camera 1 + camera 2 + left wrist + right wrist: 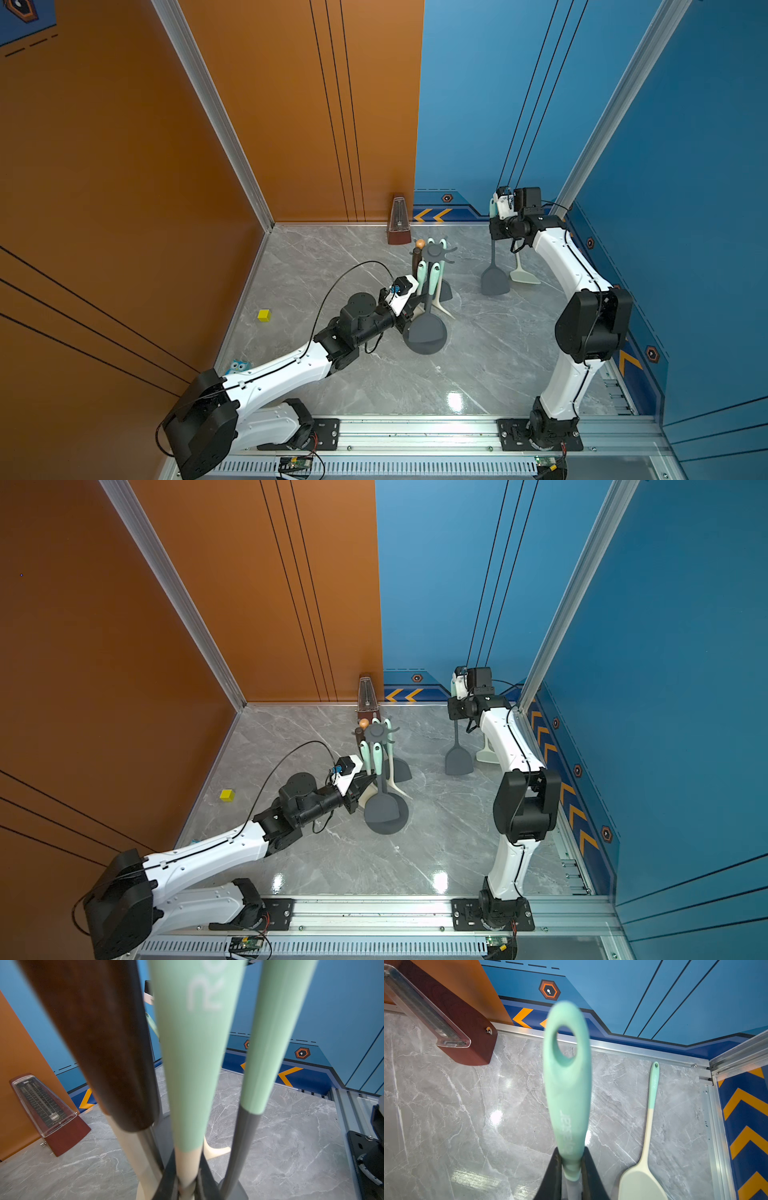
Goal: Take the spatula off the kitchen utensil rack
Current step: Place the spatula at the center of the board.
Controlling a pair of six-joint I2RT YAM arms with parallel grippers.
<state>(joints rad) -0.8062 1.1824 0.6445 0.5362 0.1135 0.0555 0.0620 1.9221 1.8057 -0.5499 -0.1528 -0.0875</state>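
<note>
Right tool (572, 1159): jaws clamped on the mint handle of the grey spatula (494, 280), which hangs blade-down, off the kitchen utensil rack (434, 251), at about 2 o'clock from the rack's base (12 = back wall, top views). Handle lettering is blurred and unreadable.

Left tool (188, 1178): jaws closed on the cream shaft of a mint-handled utensil (195, 1043) hanging on the rack. A white "R" is legible; the rest is cut off.

Rack stands mid-table (478, 374), toward the back, carrying several mint-handled pieces and a dark wooden-handled utensil (99, 1043).

Cream spatula (641, 1180) lies flat on the table, just beside the grey one; its handle script begins "Royal".

Metronome (399, 224) at 12 o'clock.
</note>
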